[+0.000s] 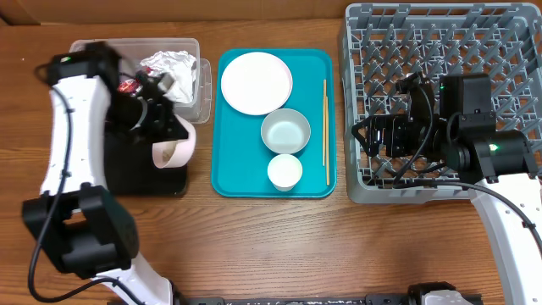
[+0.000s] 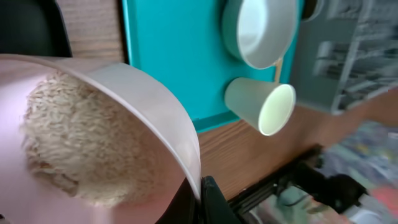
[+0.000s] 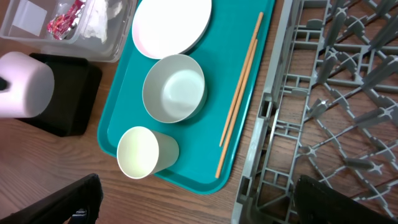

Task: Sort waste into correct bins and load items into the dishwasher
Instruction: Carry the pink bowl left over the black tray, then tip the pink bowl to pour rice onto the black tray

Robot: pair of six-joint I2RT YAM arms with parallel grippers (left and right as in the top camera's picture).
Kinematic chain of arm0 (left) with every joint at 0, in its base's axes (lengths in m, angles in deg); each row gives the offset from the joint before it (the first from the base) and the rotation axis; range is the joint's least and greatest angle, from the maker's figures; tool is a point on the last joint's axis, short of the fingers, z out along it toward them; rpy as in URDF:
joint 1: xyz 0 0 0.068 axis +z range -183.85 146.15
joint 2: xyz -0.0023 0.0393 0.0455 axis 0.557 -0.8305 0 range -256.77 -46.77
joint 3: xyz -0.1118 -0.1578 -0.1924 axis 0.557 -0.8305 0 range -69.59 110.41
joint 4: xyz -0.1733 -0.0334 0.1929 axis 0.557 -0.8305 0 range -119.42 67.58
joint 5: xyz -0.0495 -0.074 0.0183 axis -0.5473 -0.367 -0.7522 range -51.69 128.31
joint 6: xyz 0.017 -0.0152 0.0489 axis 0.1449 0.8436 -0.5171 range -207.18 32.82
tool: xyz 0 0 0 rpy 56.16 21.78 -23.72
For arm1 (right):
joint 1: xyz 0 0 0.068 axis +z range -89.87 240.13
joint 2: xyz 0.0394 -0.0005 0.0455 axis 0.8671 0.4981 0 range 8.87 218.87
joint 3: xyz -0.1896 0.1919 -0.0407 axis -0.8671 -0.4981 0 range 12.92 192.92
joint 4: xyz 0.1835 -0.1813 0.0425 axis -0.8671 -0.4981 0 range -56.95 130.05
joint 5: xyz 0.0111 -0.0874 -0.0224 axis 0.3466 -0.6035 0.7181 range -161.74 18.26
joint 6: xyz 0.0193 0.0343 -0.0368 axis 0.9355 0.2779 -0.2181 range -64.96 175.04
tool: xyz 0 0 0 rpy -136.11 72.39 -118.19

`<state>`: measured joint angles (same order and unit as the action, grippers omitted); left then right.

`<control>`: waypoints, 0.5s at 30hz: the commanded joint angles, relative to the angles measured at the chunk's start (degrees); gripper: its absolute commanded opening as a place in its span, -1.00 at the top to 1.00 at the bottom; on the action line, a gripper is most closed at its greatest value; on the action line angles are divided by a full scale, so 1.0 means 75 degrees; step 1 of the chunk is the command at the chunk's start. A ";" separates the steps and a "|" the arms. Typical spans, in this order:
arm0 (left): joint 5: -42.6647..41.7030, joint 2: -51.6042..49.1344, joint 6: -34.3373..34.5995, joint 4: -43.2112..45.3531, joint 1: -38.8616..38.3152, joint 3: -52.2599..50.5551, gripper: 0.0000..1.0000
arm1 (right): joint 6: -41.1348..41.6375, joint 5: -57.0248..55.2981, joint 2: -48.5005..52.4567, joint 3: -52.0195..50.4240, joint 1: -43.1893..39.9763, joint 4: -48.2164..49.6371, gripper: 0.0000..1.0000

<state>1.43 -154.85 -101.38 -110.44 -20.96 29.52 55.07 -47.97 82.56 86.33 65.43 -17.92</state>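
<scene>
The left gripper (image 2: 202,200) has its fingers clenched on the rim of a pale pink dish (image 2: 155,124), which is tilted on edge with a clump of rice (image 2: 81,143) clinging inside. Overhead, the dish hangs over the 3 o'clock edge of the black tray (image 1: 140,178), and the clear tub (image 1: 127,42) lies at the tray's 12 o'clock. The step looks like tipping the rice out. To do it well, the robot should shift the dish toward 9 o'clock, lower the rim and steepen the tilt, or grains may land on the tabletop (image 1: 254,237). The right gripper (image 3: 205,202), fingers spread and empty, hovers over the dish rack (image 3: 265,143).
</scene>
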 commanded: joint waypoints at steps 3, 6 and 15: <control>-0.2037 0.0137 -0.1953 0.0122 0.1011 -0.0868 0.92 | 0.0026 0.0076 0.0006 0.0213 0.0012 0.0032 -1.00; -0.2471 0.0125 -0.2372 0.0353 0.1501 -0.1478 0.92 | 0.0026 0.0076 0.0009 0.0213 0.0012 0.0032 -1.00; -0.4712 0.0102 -0.2908 0.1734 0.2917 -0.3168 0.92 | 0.0026 0.0076 0.0009 0.0213 0.0012 0.0032 -1.00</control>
<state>-24.01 -154.85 -120.05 -98.53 -1.29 7.97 55.07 -47.95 82.56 86.33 65.43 -17.90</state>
